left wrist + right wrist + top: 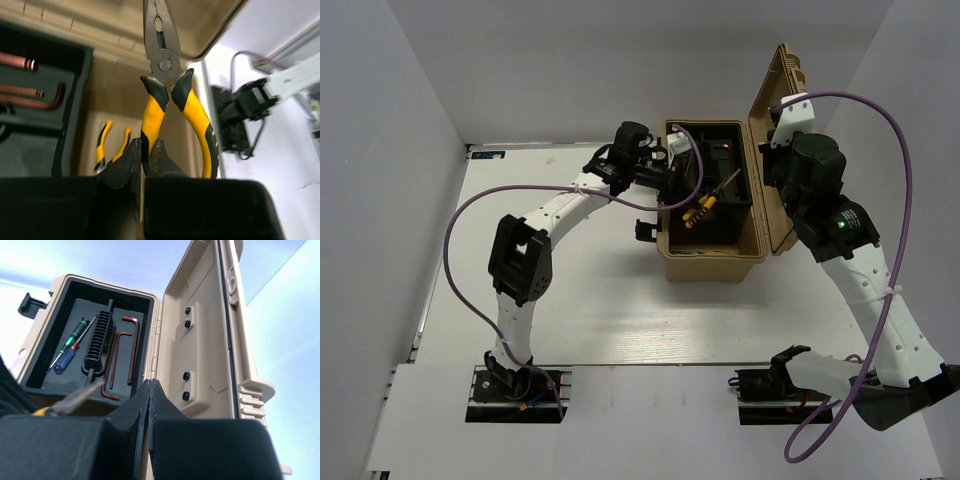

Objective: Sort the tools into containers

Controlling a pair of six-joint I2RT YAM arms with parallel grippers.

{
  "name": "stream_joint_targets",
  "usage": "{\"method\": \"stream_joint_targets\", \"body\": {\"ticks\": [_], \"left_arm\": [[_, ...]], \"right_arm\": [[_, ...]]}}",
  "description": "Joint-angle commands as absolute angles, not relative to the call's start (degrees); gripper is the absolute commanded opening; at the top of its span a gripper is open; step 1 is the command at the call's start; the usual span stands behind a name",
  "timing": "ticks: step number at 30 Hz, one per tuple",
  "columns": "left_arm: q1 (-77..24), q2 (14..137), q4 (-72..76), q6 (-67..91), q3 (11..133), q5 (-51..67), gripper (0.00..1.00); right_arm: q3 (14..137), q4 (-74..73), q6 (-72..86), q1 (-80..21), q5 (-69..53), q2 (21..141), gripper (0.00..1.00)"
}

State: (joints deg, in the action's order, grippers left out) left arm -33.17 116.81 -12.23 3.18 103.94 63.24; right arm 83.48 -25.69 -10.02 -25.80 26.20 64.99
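Toward the far right of the tabletop (600, 310), a tan toolbox (710, 262) stands open, its lid (772, 90) upright on the right side; the left arm reaches in from the box's left edge, and the left gripper (146, 150) pinches one yellow handle of a pair of pliers (165, 65), held over the open box with the steel nose pointing toward the lid; the other handle hangs free just beside the fingers. A second pair of yellow-handled pliers (102, 145) lies lower inside the box, beside a black tray (70, 125). The tray holds the green/black screwdriver (75, 332) and the blue/red screwdriver (65, 360) side by side at its left, a ribbed black handle (100, 340) in the middle, and L-shaped hex keys (134, 350) at its right, next to the hinge. The right gripper (150, 390) hovers at the lid side of the box with its fingers pressed together on nothing; nothing stands between it and the compartment. A purple cable (470, 210) loops from the left arm over the left part of the tabletop and over the open box.
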Motion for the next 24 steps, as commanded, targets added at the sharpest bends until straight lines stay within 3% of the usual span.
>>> {"method": "stream_joint_targets", "body": {"ticks": [1, 8, 11, 12, 13, 16, 24], "left_arm": [[-34.1, 115.8, -23.0, -5.5, 107.7, 57.1, 0.0], [-36.7, 118.1, -31.1, -10.1, 110.4, 44.6, 0.03], [-37.4, 118.7, -32.4, -10.6, 111.6, 42.6, 0.27], [-38.1, 118.7, -32.4, -10.6, 111.6, 41.8, 0.39], [-38.1, 118.7, -33.0, -10.6, 112.1, 41.8, 0.44], [-38.6, 118.7, -33.0, -11.2, 112.1, 40.5, 0.53], [-39.1, 112.6, -33.0, -10.0, 114.0, 39.1, 0.59]], "right_arm": [[83.1, -24.8, -8.6, -25.3, 24.9, 63.3, 0.0], [83.1, -25.6, -7.2, -24.9, 22.7, 63.7, 0.0], [82.5, -25.6, -7.2, -24.6, 22.2, 63.7, 0.0], [82.4, -25.4, -7.2, -24.5, 22.1, 63.7, 0.0], [82.1, -25.3, -7.2, -24.4, 22.1, 63.5, 0.0], [81.3, -25.0, -7.6, -24.4, 21.6, 63.5, 0.0], [81.0, -27.1, -8.6, -24.3, 15.2, 63.2, 0.02]]}}
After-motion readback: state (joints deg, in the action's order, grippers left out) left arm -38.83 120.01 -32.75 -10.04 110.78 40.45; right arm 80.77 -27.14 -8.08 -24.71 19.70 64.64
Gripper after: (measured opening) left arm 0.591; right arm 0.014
